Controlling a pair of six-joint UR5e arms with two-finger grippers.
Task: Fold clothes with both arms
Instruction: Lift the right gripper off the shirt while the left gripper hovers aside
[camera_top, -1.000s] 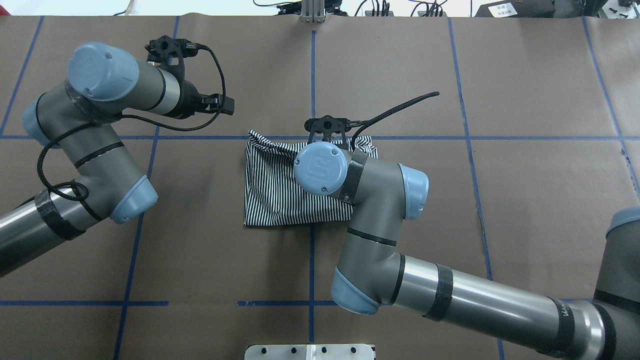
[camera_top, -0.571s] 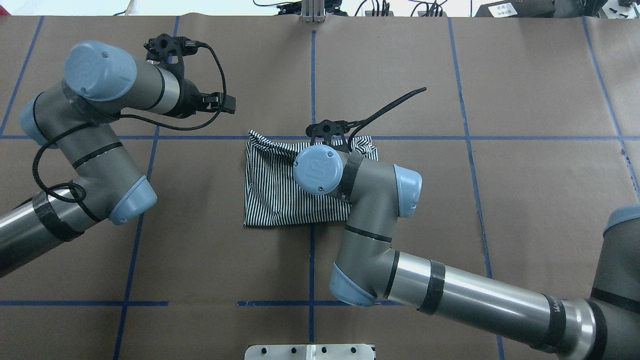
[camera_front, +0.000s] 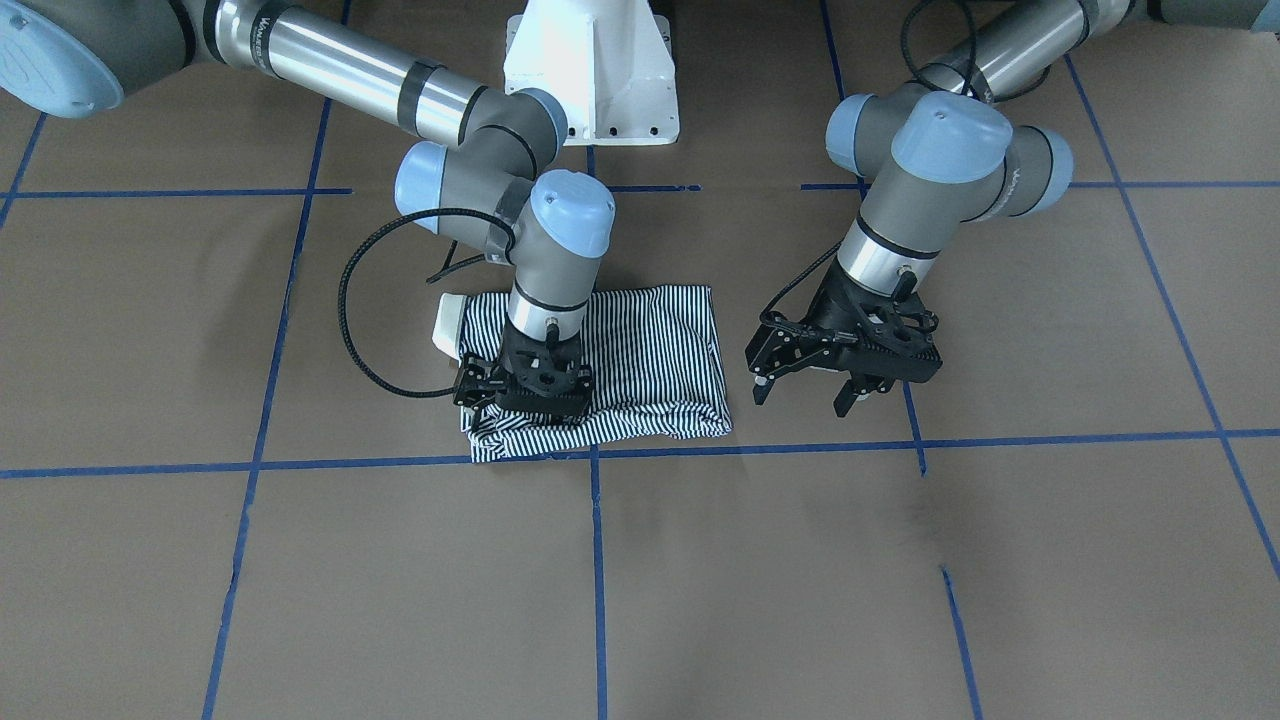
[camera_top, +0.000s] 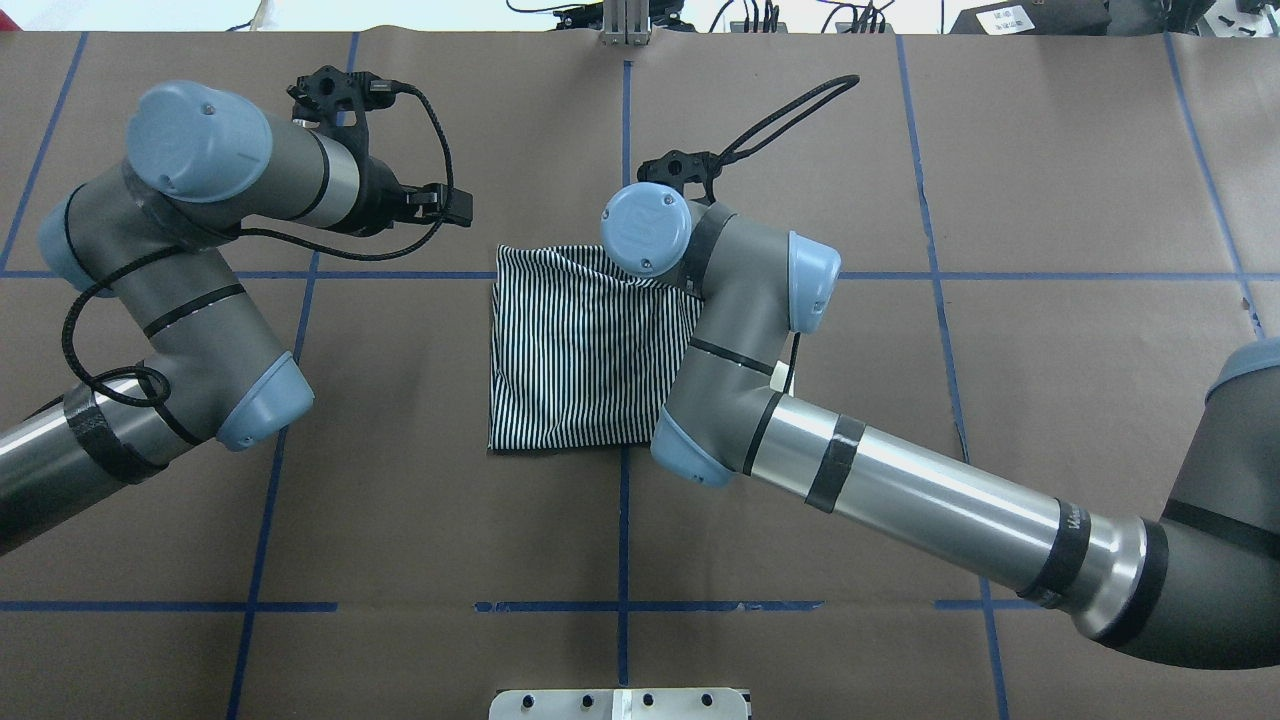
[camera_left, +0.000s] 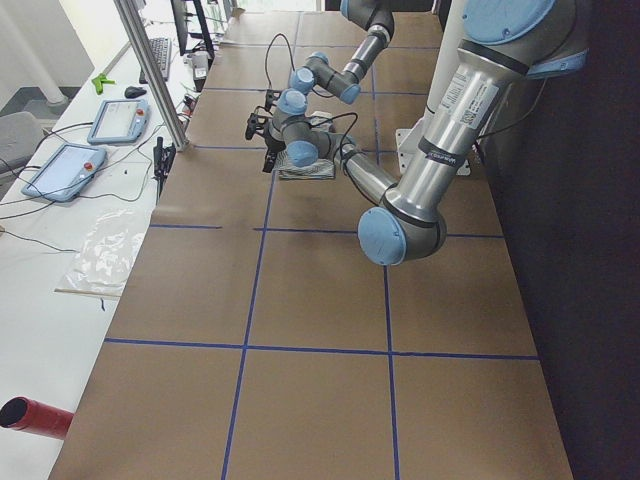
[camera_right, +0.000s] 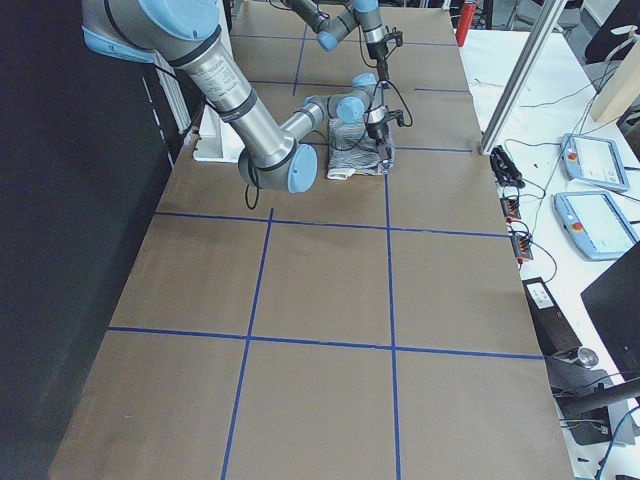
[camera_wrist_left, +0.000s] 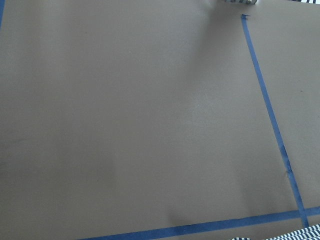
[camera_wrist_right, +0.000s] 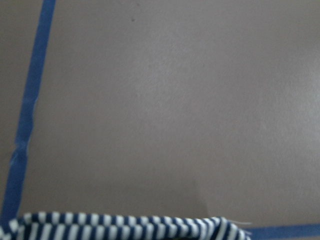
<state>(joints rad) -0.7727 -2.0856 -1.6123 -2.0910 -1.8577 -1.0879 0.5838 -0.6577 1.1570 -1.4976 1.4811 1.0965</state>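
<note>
The striped polo shirt (camera_top: 575, 350) lies folded into a rectangle at the table's middle; it also shows in the front view (camera_front: 655, 350). Its cream collar (camera_front: 446, 324) pokes out at one side. My right gripper (camera_front: 523, 398) points straight down onto the shirt's far edge, fingertips buried in the cloth, so I cannot tell its state. In the overhead view its wrist (camera_top: 647, 226) hides it. The right wrist view shows only that striped edge (camera_wrist_right: 125, 226) and bare table. My left gripper (camera_front: 803, 392) hangs open and empty above the table beside the shirt; it also shows overhead (camera_top: 425, 203).
Brown paper with blue tape lines (camera_top: 940, 275) covers the table. The white pedestal base (camera_front: 590, 70) stands at the robot's side. A metal post (camera_left: 150, 70) and desks with tablets (camera_right: 598, 225) lie beyond the far edge.
My right wrist has moved from over the shirt's middle to its far edge. The rumpled far edge now lies straighter. The left arm has hardly moved.
</note>
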